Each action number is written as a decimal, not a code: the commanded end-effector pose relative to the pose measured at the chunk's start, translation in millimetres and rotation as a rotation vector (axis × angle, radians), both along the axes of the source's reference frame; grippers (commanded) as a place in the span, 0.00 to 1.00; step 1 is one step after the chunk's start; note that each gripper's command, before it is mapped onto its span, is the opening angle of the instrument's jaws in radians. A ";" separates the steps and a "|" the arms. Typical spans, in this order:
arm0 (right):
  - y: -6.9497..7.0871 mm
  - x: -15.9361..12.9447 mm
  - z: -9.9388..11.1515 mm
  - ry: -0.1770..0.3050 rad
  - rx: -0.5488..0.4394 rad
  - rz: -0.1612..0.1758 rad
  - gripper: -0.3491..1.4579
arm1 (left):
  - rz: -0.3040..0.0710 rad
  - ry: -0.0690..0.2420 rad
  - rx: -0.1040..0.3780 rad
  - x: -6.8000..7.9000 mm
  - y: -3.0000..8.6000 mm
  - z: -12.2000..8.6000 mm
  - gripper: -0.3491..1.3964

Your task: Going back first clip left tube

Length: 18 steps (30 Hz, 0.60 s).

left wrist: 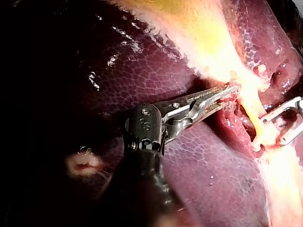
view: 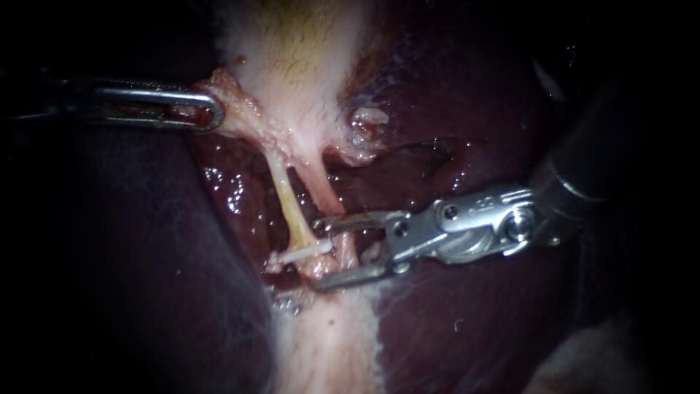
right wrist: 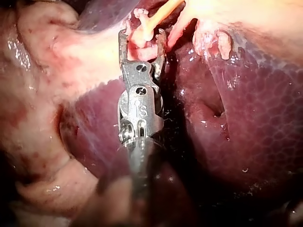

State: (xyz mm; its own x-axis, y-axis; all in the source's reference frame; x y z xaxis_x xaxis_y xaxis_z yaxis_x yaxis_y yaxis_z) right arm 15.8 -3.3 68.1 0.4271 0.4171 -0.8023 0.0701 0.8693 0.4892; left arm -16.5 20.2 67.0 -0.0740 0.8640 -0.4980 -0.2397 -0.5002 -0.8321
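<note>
Starting at the right instrument [view: 318,254]: wide open at the jaws, gripping nothing, just straddling the stalk where the two tubes run down. Can see the pink right tube [view: 324,193] passing through the gap between the jaws, and the yellowish left tube [view: 288,204] just off the tips. Looks like a small whitish clip [view: 299,255] sitting crosswise at the lower end of that left tube, poking in between the jaw tips. Can't tell if it touches either one. Same story from the right wrist camera: open jaws either side of a pale knot of tissue.

Then over to the left instrument [view: 208,111]: clamped down on a pink tissue flap [view: 237,109] at the bottom edge of the gallbladder [view: 292,51], well apart from the clip. Shows up in the left wrist shot too, toothed jaws pinching that flap from both sides. Dark, wet liver [view: 474,109] all around and underneath.
</note>
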 end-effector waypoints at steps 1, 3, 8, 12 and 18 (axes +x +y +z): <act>0.1 -0.4 -0.2 0.002 -0.008 -0.002 0.47 | 0.000 0.000 0.000 0.0 0.0 0.0 0.00; 0.4 -1.6 -0.9 0.006 -0.035 -0.006 0.47 | 0.001 0.000 0.000 0.1 0.0 0.0 0.00; 1.3 -4.6 -2.8 0.020 -0.081 -0.022 0.47 | 0.001 0.000 0.000 0.1 0.0 0.0 0.00; 2.0 -6.7 -4.1 0.030 -0.087 -0.034 0.47 | 0.001 0.000 0.000 0.1 0.0 0.0 0.00; 3.0 -8.9 -5.3 0.033 -0.103 -0.034 0.47 | 0.001 0.000 -0.001 0.1 -0.1 0.1 0.00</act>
